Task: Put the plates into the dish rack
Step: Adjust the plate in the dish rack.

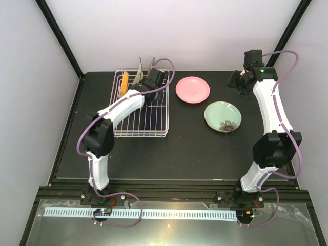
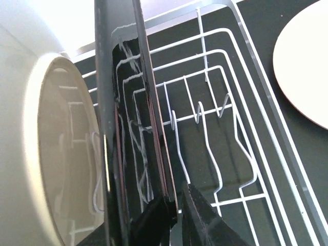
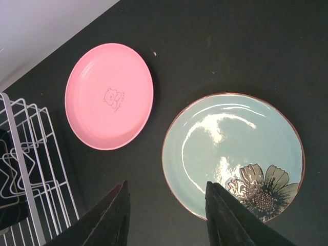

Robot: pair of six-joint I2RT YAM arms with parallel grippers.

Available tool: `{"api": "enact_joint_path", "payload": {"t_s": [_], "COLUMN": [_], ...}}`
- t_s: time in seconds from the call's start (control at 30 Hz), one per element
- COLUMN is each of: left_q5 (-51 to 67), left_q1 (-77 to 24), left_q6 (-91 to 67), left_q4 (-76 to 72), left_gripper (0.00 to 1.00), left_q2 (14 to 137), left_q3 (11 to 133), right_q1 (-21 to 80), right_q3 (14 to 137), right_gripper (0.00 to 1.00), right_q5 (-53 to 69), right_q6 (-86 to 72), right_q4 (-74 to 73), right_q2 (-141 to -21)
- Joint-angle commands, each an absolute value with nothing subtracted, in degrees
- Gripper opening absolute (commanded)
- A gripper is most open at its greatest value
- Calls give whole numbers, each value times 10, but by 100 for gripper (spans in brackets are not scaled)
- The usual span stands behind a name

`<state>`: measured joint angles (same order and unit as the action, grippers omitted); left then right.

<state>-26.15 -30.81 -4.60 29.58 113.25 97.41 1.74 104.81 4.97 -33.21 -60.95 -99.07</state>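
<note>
Top view first: the white wire dish rack (image 1: 142, 123) sits at the far left of the black table (image 1: 179, 154). The left gripper (image 1: 149, 78) is over its far end, where a small round orange ceramic plate (image 1: 124, 84) and a couple of pale plates stand on edge. We can't tell from up here which pale one it's got. The round pink ceramic plate (image 1: 192, 89) and the round pale green ceramic plate with a dark flower (image 1: 223, 116) lie flat on the table to the right of the rack, apart from each other, so we'd say the job is roughly half done. The right gripper (image 1: 239, 81) hangs beyond them, near the far edge. In the left wrist view, the left gripper (image 2: 177, 205) is pinched on the rim of a glossy upright plate (image 2: 154, 118), seen edge-on and too dark to tell its colour. It's held vertical, presumably so it drops between the wire tines (image 2: 197, 115). A cream plate (image 2: 56, 154) stands just beside it. Whether the held one is seated yet, we can't say. In the right wrist view, the right gripper (image 3: 169, 215) has its fingers spread with nothing between them, hovering over bare table between the pink plate (image 3: 109, 96) and the green one (image 3: 233, 154). That looks like a decent spot to go for either next. Both lie flat, so getting under a rim could be fiddly.
</note>
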Motion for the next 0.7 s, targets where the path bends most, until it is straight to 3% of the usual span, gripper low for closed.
{"api": "enact_joint_path", "payload": {"t_s": [0.0,0.2,0.67], "left_q5": [-252,-248,-229], "left_q1": [-304,-300,-295], "left_q6": [-40,-38,-47], "left_q4": [286,287,309], "left_gripper": [17,2,2], "left_q2": [1144,1144,1082], "left_q3": [1008,1013,1008], "right_q1": [14,14,13], "right_q3": [1065,1058,1030], "right_gripper": [42,42,42], "right_q5": [36,38,45], "right_q6": [-320,-321,-325], "right_q4": [-622,-620,-604], "right_q2": [-999,-998,-994]}}
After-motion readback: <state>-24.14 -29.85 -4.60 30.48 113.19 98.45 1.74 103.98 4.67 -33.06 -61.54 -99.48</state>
